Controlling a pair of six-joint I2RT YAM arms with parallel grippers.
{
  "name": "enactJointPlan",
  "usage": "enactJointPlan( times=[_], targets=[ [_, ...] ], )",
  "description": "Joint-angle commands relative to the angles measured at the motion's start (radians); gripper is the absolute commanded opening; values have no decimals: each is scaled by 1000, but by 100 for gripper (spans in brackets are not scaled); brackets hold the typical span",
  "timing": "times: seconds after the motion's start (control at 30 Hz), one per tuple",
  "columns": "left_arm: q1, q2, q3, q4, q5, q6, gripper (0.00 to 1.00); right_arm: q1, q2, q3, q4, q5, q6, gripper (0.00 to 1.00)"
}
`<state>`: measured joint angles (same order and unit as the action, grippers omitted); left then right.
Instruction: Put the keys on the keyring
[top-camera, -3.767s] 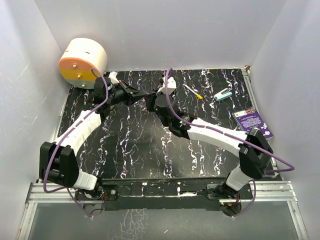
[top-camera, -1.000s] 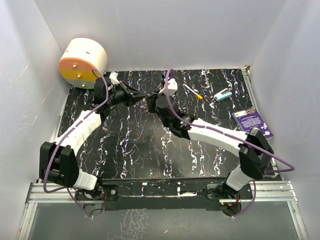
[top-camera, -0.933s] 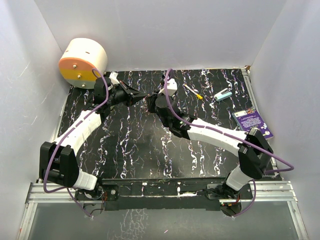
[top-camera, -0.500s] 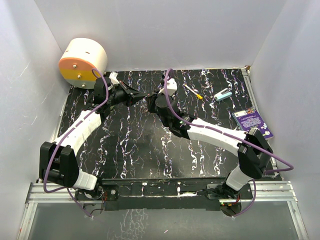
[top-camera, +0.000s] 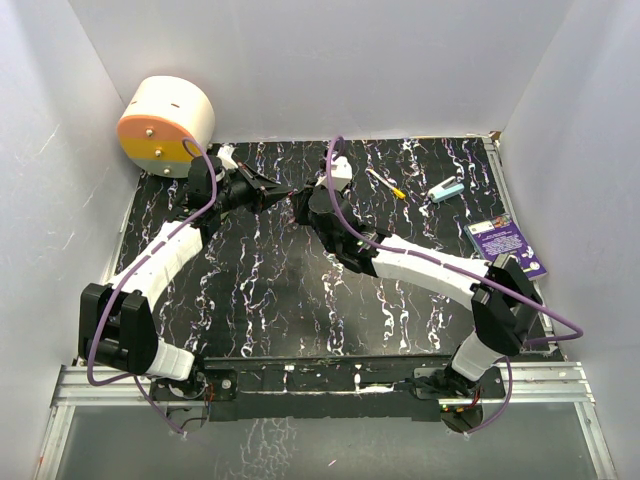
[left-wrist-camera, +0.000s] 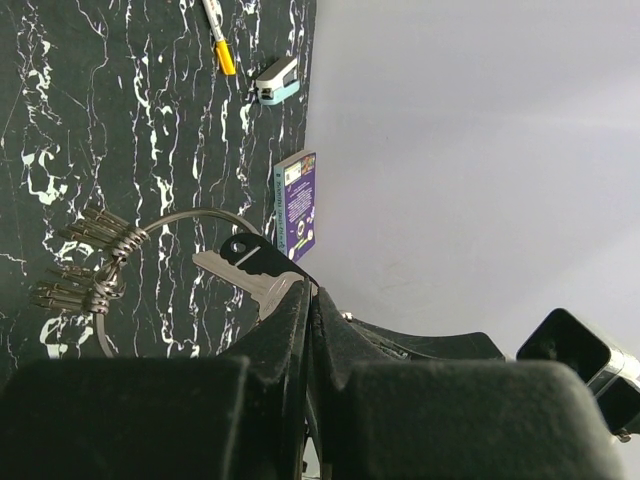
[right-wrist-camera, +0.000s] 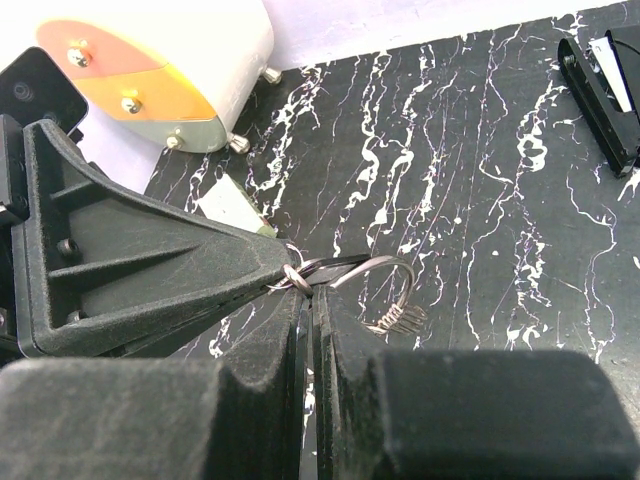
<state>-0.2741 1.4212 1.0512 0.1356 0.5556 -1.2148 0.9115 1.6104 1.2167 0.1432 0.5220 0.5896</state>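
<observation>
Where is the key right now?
Left wrist view: the key sits pinched in the left claw, right beside the keyring that the right claw holds.

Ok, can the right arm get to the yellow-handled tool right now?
Probably not yet. The yellow-handled tool lies unobstructed near its wrist, but the right gripper is shut on the keyring at the left gripper's key; it must release first.

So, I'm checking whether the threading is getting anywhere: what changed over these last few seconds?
The right arm shifted slightly left, its elbow drawing in. The left arm barely moved. No grasp visibly changed; the left is shut on a key, the right on the keyring. The yellow-handled tool and purple booklet stayed put.
</observation>
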Motion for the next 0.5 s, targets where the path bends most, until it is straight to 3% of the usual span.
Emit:
enactJointPlan(
  times=[0.0, 0.47],
  targets=[
    [-17, -44, -8, 28, 69, 7, 0, 6, -8, 61, 99, -28, 24, 8],
    [-21, -48, -17, 67, 78, 19, 0, 9, 5, 78, 99, -56, 29, 8]
  ],
)
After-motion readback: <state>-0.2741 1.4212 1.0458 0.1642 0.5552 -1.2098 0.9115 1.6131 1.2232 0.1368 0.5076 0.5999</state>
